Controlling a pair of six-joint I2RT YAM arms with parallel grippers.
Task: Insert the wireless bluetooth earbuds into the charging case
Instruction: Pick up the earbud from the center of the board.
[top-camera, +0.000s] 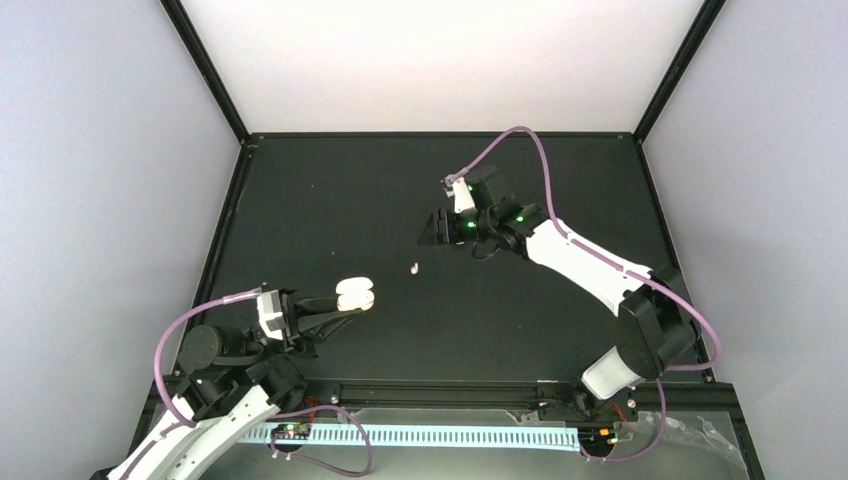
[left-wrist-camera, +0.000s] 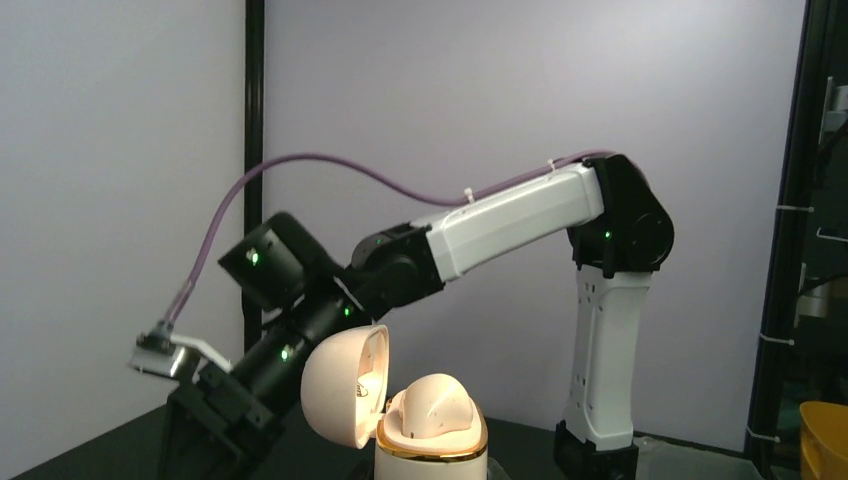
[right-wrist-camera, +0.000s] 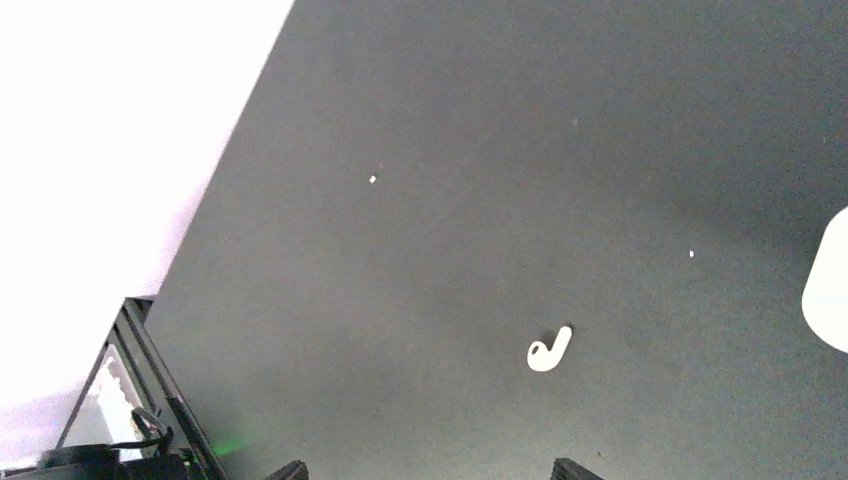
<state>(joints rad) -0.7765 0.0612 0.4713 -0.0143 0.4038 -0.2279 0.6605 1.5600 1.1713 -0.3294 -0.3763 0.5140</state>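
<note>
My left gripper (top-camera: 340, 298) is shut on the beige charging case (top-camera: 355, 296) at the near left of the black mat. In the left wrist view the case (left-wrist-camera: 430, 445) stands upright with a gold rim, its lid (left-wrist-camera: 340, 385) hinged open to the left. A rounded beige hump (left-wrist-camera: 440, 400) fills its top; I cannot tell whether that is a bud. One white earbud (top-camera: 415, 268) lies loose on the mat mid-table. My right gripper (top-camera: 430, 232) hovers just beyond it, open and empty. In the right wrist view that earbud (right-wrist-camera: 549, 350) lies ahead of the gripper (right-wrist-camera: 430, 474), nearer its right fingertip (right-wrist-camera: 575, 468).
The right arm (left-wrist-camera: 520, 215) reaches across behind the case. A black frame rail (top-camera: 440, 385) runs along the near edge, and grey walls close in the mat's sides. A few white specks (right-wrist-camera: 372, 180) dot the mat. A yellow object (left-wrist-camera: 825, 440) sits at the far right.
</note>
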